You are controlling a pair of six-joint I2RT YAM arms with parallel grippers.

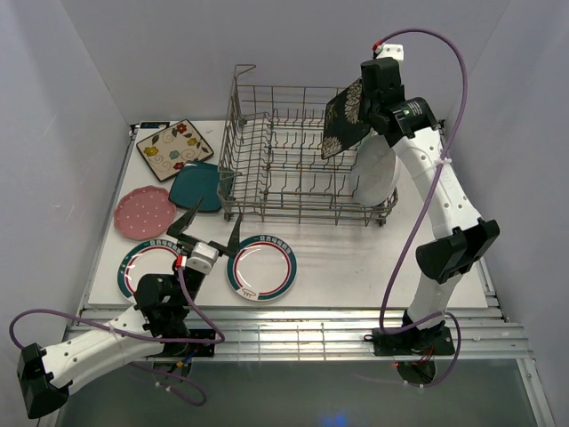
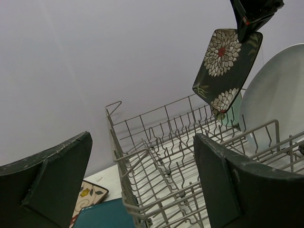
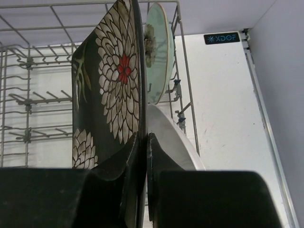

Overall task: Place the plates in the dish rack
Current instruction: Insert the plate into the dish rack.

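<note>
My right gripper [image 1: 363, 105] is shut on the top edge of the black floral square plate [image 1: 345, 120] and holds it upright above the right end of the grey wire dish rack [image 1: 267, 169]. In the right wrist view the jaws [image 3: 142, 137] pinch this plate [image 3: 111, 80]. A plain white plate [image 1: 378, 173] and a mint plate [image 3: 157, 52] stand in the rack's right end. My left gripper [image 1: 209, 233] is open and empty, raised above the two green-rimmed white plates [image 1: 140, 267] [image 1: 263, 267]. The cream floral [image 1: 173, 149], teal [image 1: 197, 187] and pink dotted [image 1: 145, 213] plates lie left of the rack.
The rack's left and middle tine rows [image 2: 171, 156] hold nothing. The table's left edge [image 1: 105, 240] runs close to the pink plate. Pale grey walls close in on the sides and back. The right arm's cable loops over the table's right side [image 1: 427, 213].
</note>
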